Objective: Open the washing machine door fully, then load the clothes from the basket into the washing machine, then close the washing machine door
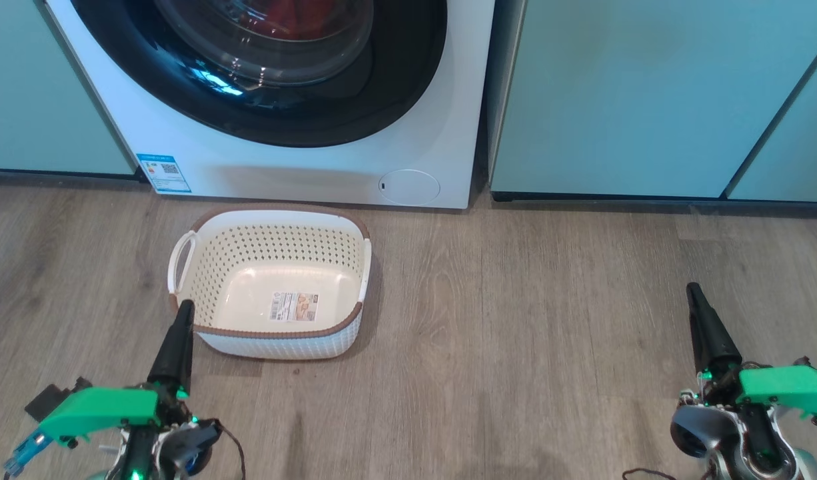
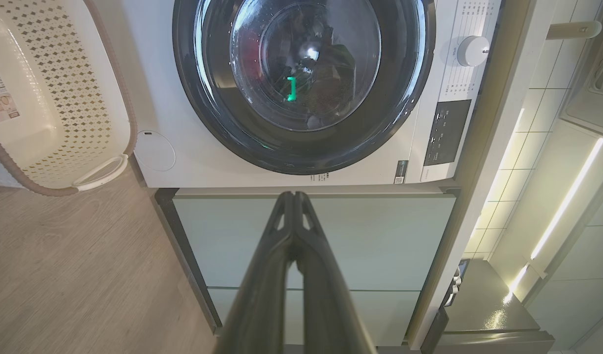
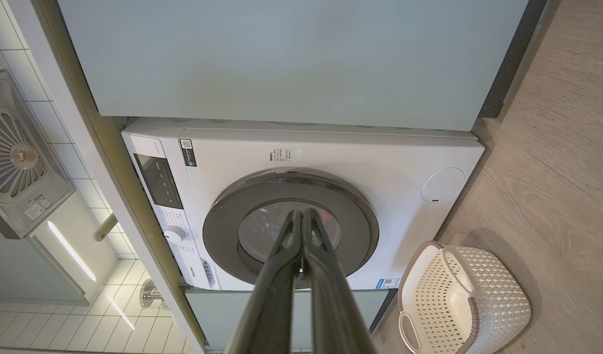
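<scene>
Both hands are pressed together, holding nothing: the left hand (image 1: 184, 308) hangs low at the near left, its tip at the near left corner of the basket (image 1: 275, 250), and whether it touches the rim cannot be told. The right hand (image 1: 695, 290) hovers over bare floor (image 1: 515, 320), well apart at the near right.

At the far side the washing machine (image 1: 302, 173) stands between pale teal cabinets (image 1: 648, 93), and the washing machine door (image 1: 275, 73) sits flush against its front. The clothes (image 1: 288, 17) show as red behind the domed glass, so they lie in the drum. The basket holds only its sticker (image 1: 293, 307). Judged from this, loading and closing look done.

If handled again, the door would be rigid and fairly heavy, swinging on a hinge. Its glossy black rim looks slick, so closed fingers would likely slip on its face. The edge of the rim is the better hold, though no catch can be made out. The knit clothes would be soft, limp and light, best pinched at a bunched fold. The basket is stiff, light plastic and would probably slide on the floor if nudged.
</scene>
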### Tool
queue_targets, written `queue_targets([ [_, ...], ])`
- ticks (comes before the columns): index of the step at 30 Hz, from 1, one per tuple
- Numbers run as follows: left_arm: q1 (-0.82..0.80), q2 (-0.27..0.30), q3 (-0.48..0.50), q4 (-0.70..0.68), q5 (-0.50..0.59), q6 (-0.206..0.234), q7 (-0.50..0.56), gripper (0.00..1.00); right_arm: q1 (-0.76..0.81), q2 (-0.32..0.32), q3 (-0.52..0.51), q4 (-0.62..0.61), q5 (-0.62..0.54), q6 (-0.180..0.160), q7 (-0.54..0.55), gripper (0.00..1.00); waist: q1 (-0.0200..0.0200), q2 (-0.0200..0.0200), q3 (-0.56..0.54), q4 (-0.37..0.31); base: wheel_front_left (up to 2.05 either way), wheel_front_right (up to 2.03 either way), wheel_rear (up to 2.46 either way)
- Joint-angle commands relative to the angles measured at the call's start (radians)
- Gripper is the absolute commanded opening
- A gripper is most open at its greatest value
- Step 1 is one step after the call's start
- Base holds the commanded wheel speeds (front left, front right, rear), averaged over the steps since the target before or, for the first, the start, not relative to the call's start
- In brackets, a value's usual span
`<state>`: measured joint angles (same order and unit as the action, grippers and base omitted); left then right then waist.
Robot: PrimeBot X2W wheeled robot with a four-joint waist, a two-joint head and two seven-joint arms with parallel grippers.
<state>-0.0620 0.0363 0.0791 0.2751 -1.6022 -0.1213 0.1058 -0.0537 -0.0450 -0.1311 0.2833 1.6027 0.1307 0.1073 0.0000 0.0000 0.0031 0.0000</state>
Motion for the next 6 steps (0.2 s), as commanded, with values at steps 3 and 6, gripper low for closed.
queue_targets([
  [3, -0.046, 0.014, 0.034, -0.030, -0.007, -0.009, 0.007, 0.00, -0.054, -0.005, 0.017, -0.039, 0.006, 0.000, 0.006, 0.00, 0.0000, 0.0000, 0.000, 0.000, 0.00, 0.00, 0.00],
  [6, -0.046, 0.014, 0.034, -0.030, -0.007, -0.009, 0.007, 0.00, -0.054, -0.005, 0.017, -0.039, 0.006, 0.000, 0.006, 0.00, 0.0000, 0.0000, 0.000, 0.000, 0.00, 0.00, 0.00],
])
